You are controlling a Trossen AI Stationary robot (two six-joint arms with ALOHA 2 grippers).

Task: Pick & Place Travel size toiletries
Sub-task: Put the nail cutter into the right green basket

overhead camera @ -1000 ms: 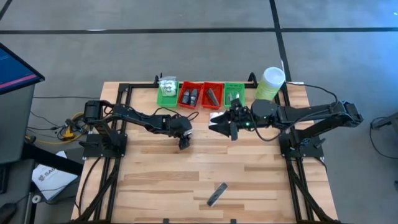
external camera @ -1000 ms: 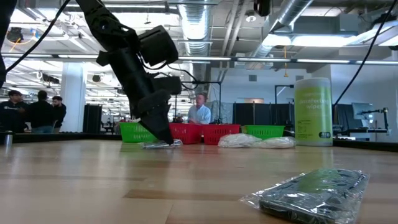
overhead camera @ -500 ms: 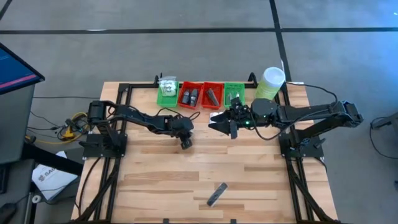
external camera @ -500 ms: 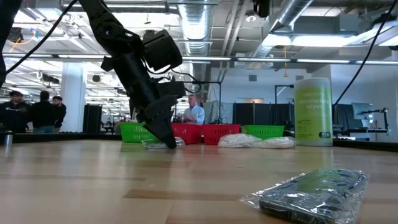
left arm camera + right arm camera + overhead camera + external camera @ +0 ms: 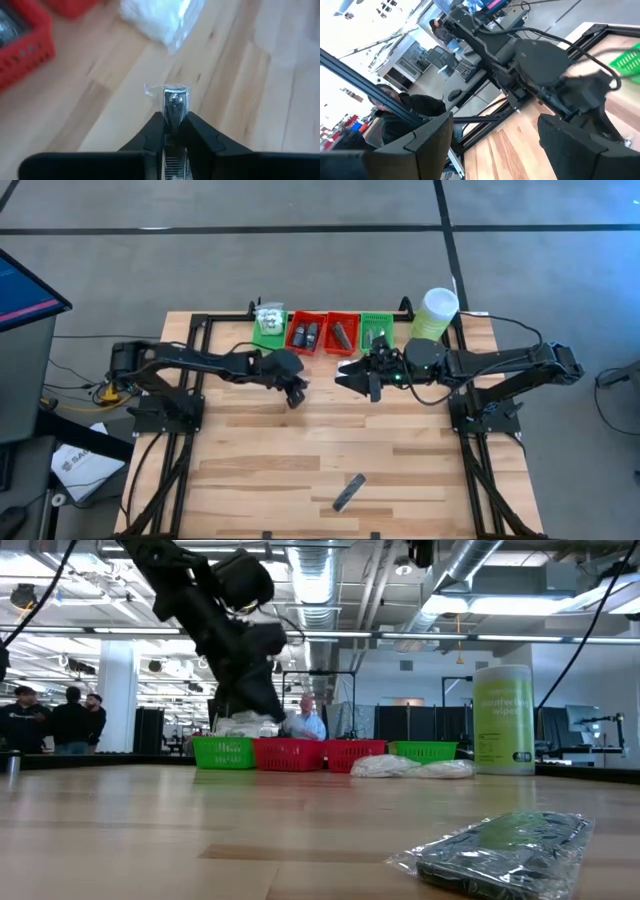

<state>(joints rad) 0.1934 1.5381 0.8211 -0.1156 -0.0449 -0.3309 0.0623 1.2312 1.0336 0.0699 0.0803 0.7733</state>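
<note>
While left gripper point(image 5: 172, 131) clamps small silvery nail clipper in clear wrap, lifted off table point(image 5: 300, 465) near red trays point(image 5: 323, 333), your right gripper point(image 5: 357, 379) hangs spread and empty beside green tray point(image 5: 376, 330); white packets point(image 5: 410, 767) and wrapped dark bar point(image 5: 348, 491) on table await you; roughly midway, I judge
</note>
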